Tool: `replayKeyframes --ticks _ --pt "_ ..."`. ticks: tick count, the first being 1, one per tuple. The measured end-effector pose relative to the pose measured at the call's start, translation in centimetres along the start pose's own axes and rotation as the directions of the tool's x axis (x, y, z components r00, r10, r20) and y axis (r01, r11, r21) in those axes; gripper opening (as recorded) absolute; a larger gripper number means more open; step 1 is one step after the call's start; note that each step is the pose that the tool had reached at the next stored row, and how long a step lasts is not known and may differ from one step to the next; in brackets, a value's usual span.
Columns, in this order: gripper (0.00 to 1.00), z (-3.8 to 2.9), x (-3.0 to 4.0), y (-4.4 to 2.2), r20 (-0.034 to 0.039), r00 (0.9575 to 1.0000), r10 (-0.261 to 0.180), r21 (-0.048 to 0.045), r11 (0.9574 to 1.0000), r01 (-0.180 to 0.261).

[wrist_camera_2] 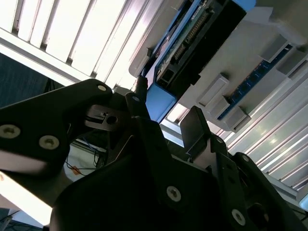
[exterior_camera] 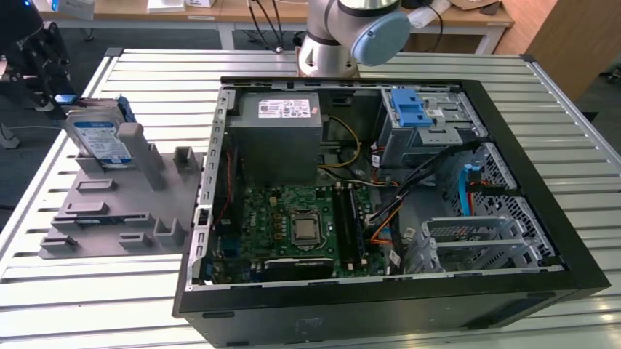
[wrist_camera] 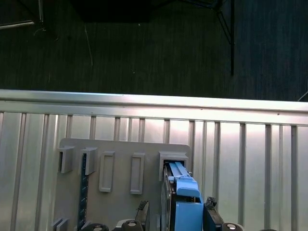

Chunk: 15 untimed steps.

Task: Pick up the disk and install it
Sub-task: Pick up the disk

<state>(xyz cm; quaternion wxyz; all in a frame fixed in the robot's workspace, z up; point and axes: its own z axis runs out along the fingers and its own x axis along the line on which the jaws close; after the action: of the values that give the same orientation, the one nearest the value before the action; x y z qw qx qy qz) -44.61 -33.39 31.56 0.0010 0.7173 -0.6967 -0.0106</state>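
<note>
one disk, one fixture plate, one open computer case

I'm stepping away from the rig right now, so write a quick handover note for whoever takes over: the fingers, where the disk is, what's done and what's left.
Gripper: fingers open, one on each side of the disk's top end, not closed on it.
Disk: standing upright in a slot of the grey holder plate, at the exterior view's left of the open computer case.
Done: the gripper is lined up over the disk.
Left: the disk is not yet picked up and not yet installed in the case.
</note>
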Motion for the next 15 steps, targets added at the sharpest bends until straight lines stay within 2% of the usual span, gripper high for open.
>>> replayKeyframes --ticks 15 --pt "0.55 0.12 -0.28 0.11 0.0001 1.0000 0.000 0.0000 1.0000 0.000"
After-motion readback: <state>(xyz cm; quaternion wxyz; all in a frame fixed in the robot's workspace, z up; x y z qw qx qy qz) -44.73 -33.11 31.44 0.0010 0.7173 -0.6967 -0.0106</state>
